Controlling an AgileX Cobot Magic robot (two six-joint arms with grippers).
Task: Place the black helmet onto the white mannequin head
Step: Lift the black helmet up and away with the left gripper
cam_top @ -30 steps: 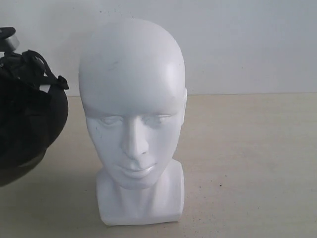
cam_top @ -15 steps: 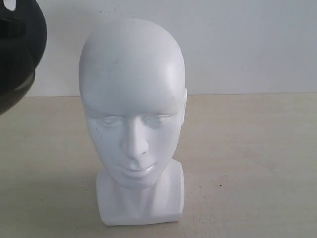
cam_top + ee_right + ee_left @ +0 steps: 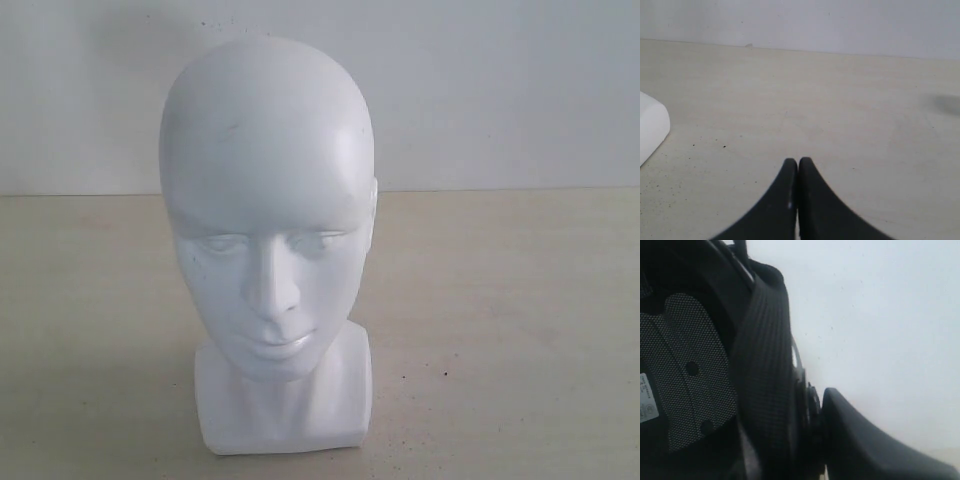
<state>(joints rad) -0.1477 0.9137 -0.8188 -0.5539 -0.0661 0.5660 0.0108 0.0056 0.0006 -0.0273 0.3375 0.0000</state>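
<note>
The white mannequin head [image 3: 267,215] stands upright on its blocky neck base in the middle of the table, facing the exterior camera, bare on top. A white corner of its base [image 3: 651,127] shows in the right wrist view. The black helmet [image 3: 755,365] fills the left wrist view, showing its padded mesh lining and a small white label [image 3: 647,400]. My left gripper [image 3: 812,412] is shut on the helmet's rim, one finger [image 3: 865,445] outside it. The helmet and both arms are out of the exterior view. My right gripper [image 3: 798,164] hovers over the table, shut and empty.
The beige table [image 3: 510,330] runs back to a plain white wall [image 3: 500,90]. A faint dark shadow [image 3: 946,104] lies on the table surface in the right wrist view.
The helmet rose along the left edge of the exterior view and has now left it at the top. The mannequin head has not moved.
</note>
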